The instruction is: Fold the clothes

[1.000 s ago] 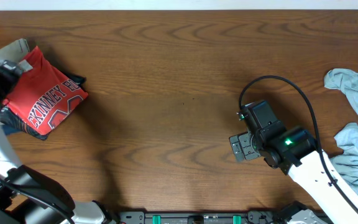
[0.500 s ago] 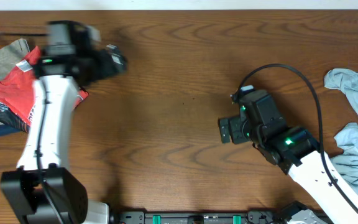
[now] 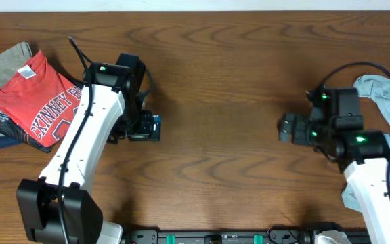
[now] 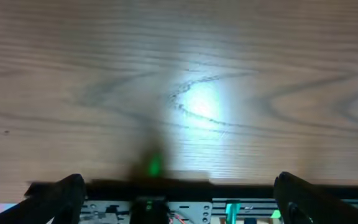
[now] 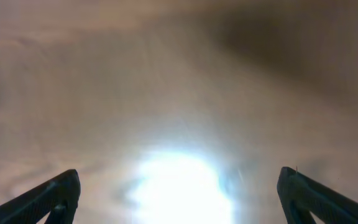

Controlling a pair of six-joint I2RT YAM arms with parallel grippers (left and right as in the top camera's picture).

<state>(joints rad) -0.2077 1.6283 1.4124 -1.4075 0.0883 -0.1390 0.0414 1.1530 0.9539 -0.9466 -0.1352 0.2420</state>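
We see the folded red shirt [image 3: 42, 102] at the left edge of the desk [image 3: 208, 61], lying on a tan garment [image 3: 2, 57] and a dark blue garment [image 3: 2, 141]. The crumpled grey-blue clothes [image 3: 388, 95] lie at the right edge. The left hand [image 3: 144, 127] hovers near the red shirt, on its right, fingers spread and holding nothing. The right hand [image 3: 288, 127], near the grey-blue clothes, looks spread and empty too, though its wrist view is blurred
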